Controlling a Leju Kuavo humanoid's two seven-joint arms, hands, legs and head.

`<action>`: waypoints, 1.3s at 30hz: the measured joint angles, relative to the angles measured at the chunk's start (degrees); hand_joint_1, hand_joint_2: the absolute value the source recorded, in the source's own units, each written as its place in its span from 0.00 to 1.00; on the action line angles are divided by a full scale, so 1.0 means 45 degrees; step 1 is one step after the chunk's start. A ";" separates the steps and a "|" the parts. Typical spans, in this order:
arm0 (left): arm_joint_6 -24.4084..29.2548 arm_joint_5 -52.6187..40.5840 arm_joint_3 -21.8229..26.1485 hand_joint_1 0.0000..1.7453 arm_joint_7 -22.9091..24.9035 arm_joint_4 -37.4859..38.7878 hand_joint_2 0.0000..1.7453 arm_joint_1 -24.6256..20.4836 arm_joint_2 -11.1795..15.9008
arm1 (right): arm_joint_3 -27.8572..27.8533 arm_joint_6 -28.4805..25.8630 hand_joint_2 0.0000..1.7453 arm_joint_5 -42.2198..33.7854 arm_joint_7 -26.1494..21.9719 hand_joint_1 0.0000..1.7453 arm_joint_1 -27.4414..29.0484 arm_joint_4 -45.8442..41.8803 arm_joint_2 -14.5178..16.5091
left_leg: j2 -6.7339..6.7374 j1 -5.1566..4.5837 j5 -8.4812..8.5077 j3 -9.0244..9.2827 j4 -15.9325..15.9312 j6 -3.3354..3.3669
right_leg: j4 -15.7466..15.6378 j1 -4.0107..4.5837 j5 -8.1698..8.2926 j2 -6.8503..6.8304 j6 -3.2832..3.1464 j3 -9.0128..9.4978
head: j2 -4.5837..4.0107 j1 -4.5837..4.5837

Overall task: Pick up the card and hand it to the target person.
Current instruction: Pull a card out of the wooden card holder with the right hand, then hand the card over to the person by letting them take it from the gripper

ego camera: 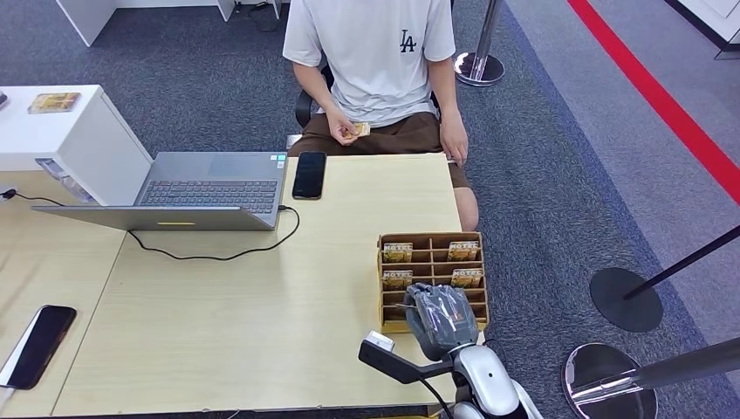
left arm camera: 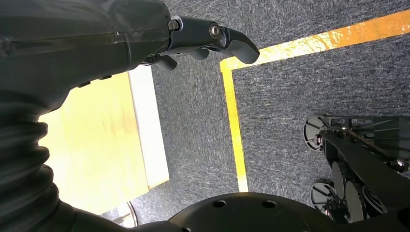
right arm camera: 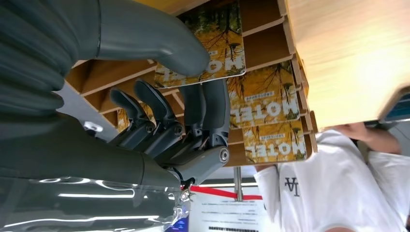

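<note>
- We are at the picking step: our right hand (ego camera: 441, 319) sits over the near side of the wooden card rack (ego camera: 431, 255) at the right edge of the worktop (ego camera: 262, 305).
- In the right wrist view the thumb (right arm camera: 159, 38) presses on one face of a yellow HOTEL card (right arm camera: 217, 43) and the darker fingers (right arm camera: 203, 111) curl in behind it; we judge the card pinched, though it sits in or right at its slot and is not lifted clear.
- More cards stand in the neighbouring slots, among them two in the far row (ego camera: 398, 251) and (ego camera: 463, 250).
- Our left hand (left arm camera: 212, 41) hangs beside the worktop edge over the carpet, fingers loosely curled with nothing in them.
- The target person (ego camera: 375, 52) sits across the worktop in a white shirt, already holding a small card-like thing (ego camera: 360, 129) in one hand, the other hand resting at the far corner.
- A laptop (ego camera: 209, 188) and a phone (ego camera: 309, 175) lie between the rack and the person, off to the left of a straight path.
- Next, as we judge it, the card must come straight up out of its slot without dragging its neighbours, then travel forward across the worktop toward the person.
- The pinch looks shallow, so the card could slip or twist during the lift.
</note>
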 joint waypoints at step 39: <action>-0.0055 0.0153 0.0000 0.00 -0.0189 0.0000 1.00 -0.0001 -0.0011 | -0.0697 0.2493 1.00 -0.7740 -0.6022 0.89 -0.0532 -0.1630 -0.1146 | -0.0001 0.0000 0.0000 -0.0005 0.0000 0.0000 | 0.0000 0.0000 0.0000 0.0000 0.0000 -0.0001 | 0.0000 0.0000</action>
